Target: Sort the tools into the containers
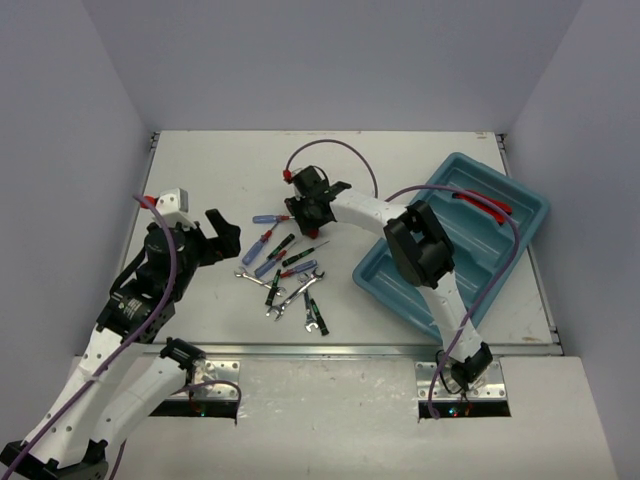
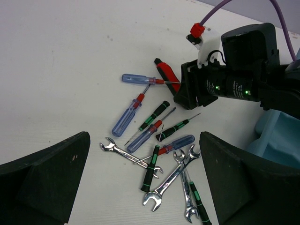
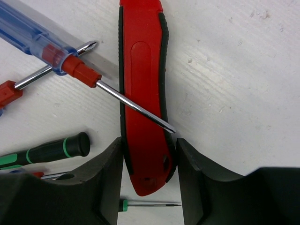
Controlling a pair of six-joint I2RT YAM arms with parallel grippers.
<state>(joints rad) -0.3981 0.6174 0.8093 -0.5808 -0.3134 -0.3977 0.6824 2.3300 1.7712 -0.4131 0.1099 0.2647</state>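
Note:
A red-handled tool (image 3: 143, 89) lies flat on the white table, and my right gripper (image 3: 149, 173) has its jaws against both sides of the handle's end. A blue screwdriver's (image 3: 33, 35) shaft lies across that handle. In the left wrist view the same red tool (image 2: 165, 72) pokes out from under the right gripper (image 2: 190, 93). My left gripper (image 2: 145, 180) hangs wide open raised to the left of the pile of screwdrivers and silver wrenches (image 2: 168, 180), holding nothing. The teal tray (image 1: 455, 235) sits at the right with a red-handled tool (image 1: 487, 205) in it.
The loose tools (image 1: 285, 275) are spread mid-table between the two arms. A thin green-collared screwdriver (image 3: 150, 204) lies just past the red handle's end. The tray sits at an angle near the table's right edge. The right arm's purple cable (image 1: 335, 150) loops over the table.

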